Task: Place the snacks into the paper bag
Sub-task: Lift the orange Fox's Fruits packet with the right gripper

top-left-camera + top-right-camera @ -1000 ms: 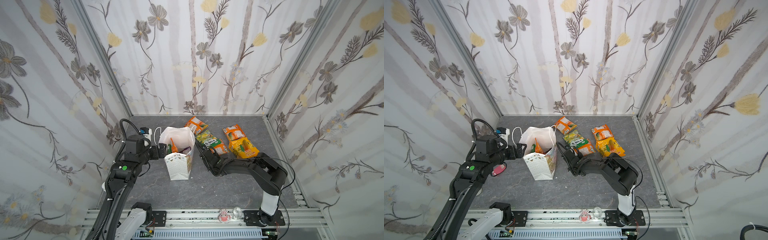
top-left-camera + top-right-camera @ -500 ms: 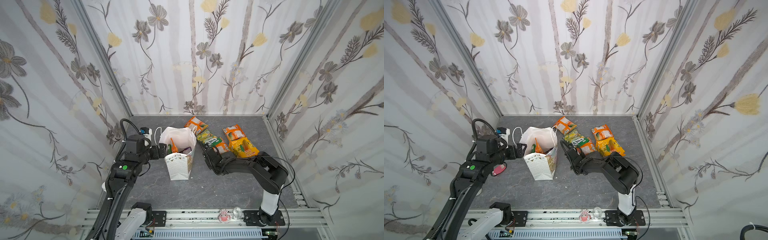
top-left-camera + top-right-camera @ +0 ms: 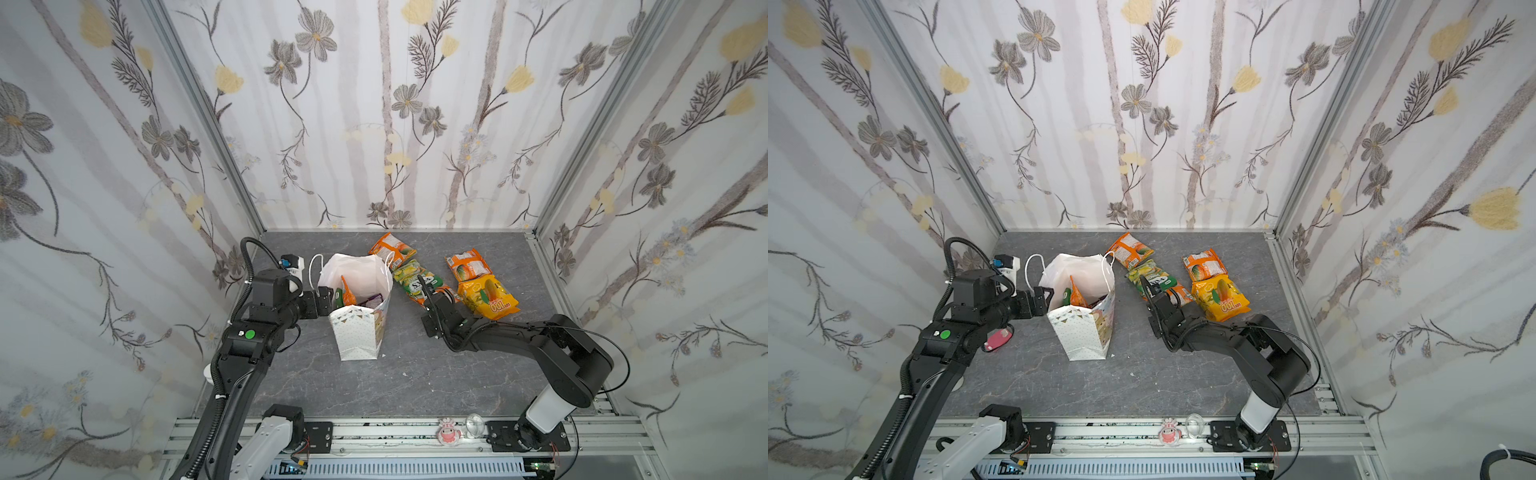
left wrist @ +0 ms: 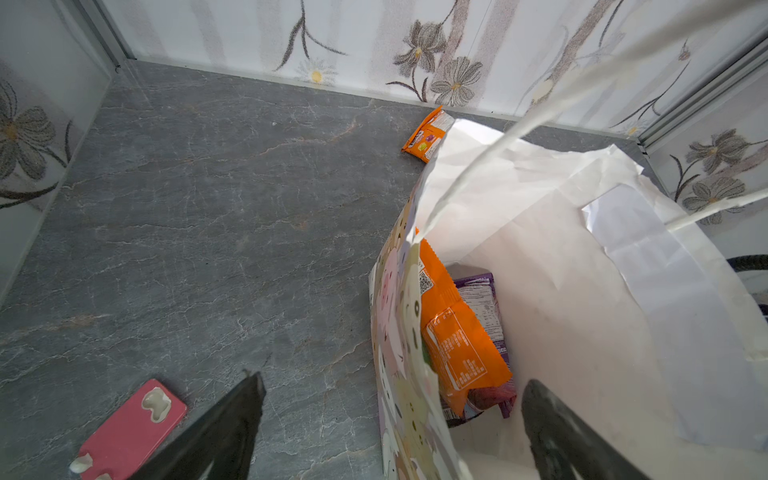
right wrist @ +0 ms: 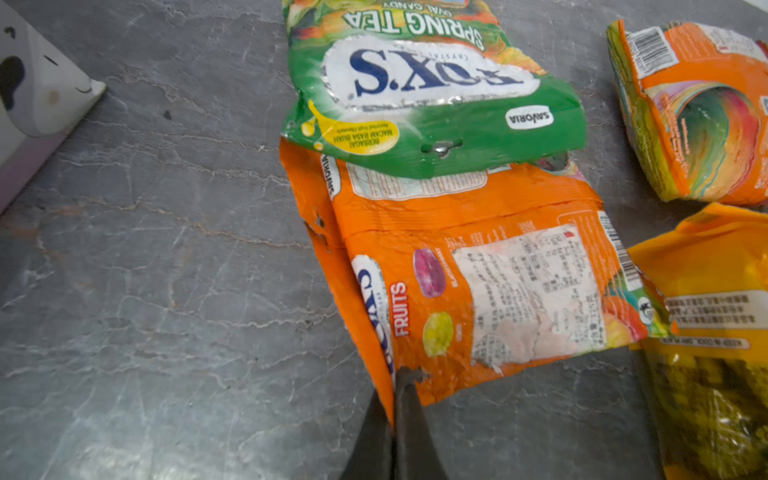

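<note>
Two claws, white dotted paper gift bag (image 3: 357, 332) standing on grey stone-look worktop (image 3: 374, 386).
Right claw (image 5: 399, 374) pinching corner of crinkly orange foil snack packet (image 5: 478, 291) lying near bag; left claw (image 4: 392, 380) spread astride bag rim.

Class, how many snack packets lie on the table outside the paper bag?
5: back orange packet by the paper bag; green packet next; Fruits packet partly under it; right orange packet; yellow packet in front of that. Others may hide underneath.

Bright, even light, soft shadows; foil glare and blurred wrist-view edges.
</note>
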{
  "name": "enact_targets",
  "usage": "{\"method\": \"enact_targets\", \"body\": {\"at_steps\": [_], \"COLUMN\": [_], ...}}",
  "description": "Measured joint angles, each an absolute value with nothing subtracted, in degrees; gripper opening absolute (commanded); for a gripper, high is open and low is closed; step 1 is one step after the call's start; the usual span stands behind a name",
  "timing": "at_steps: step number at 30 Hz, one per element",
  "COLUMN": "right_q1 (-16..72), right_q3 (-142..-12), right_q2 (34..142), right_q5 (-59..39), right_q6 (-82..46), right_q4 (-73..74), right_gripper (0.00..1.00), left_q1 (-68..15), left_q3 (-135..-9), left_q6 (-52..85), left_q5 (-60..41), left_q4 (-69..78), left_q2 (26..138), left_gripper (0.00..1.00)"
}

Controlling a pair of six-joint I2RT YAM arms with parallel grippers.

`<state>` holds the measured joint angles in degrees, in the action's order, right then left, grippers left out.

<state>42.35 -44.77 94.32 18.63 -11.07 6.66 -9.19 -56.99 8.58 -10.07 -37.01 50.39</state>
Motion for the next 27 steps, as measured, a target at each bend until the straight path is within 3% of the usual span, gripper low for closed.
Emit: {"method": "enact_targets", "body": {"at_steps": [8, 27], "right_q1": [39.94, 37.21], "right_q3": [-43.59, -43.88], "right_q2": [85.52, 71.85], "right_q5": [10.48, 5.72], "right_q6": [-11.97, -14.52], "right_q4": [7.22, 1.61], "right_gripper": [0.0, 0.0], "left_q1": [-9.19, -9.19], "left_q3": [-56.99, -57.01], "left_q6": [8.56, 8.56], "left_q5": [-10.07, -10.09], "left_q4": [-37.01, -37.01], "left_q2": [50.37, 50.24], "left_gripper": [0.97, 0.97]}}
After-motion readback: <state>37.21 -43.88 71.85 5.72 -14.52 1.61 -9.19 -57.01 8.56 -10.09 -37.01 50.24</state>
